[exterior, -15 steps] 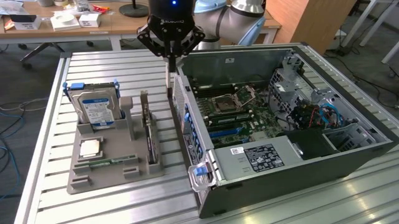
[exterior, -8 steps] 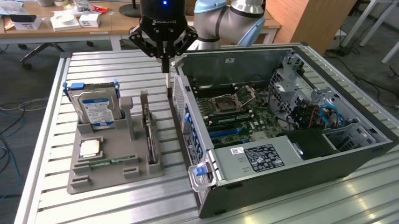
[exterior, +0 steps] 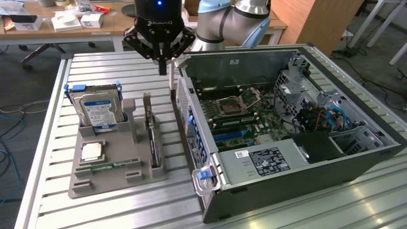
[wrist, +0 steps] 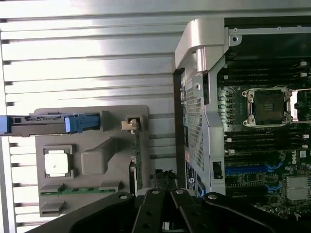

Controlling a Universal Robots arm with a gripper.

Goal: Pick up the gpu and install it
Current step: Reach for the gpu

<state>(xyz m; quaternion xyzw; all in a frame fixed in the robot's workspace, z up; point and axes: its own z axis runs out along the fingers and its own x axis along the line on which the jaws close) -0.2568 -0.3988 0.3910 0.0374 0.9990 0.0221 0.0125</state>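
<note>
Gripper [exterior: 163, 70] at upper centre of the exterior frame, fingers pressed together, above and apart from the gpu [exterior: 152, 138]. The card stands on edge in the grey holder [exterior: 108, 183], lower left, beside the open computer case [exterior: 305, 157].

On the slatted table [exterior: 127, 210], a holder tray [exterior: 114, 183] sits at the exterior view's left with the open computer case [exterior: 286, 157] just beside it on the right. In the tray, the hard drive [exterior: 96, 110] stands upright at the far left corner, the gpu [exterior: 151, 133] stands on edge in a slot along the side nearest the case, and a processor chip [exterior: 93, 151] lies flat in front of the hard drive, with a memory stick [exterior: 114, 165] in front of it. The gripper [exterior: 163, 67] hangs above the far end of the gap between tray and case, whose motherboard [exterior: 248, 119] lies inside behind a power supply [exterior: 267, 160].
</note>
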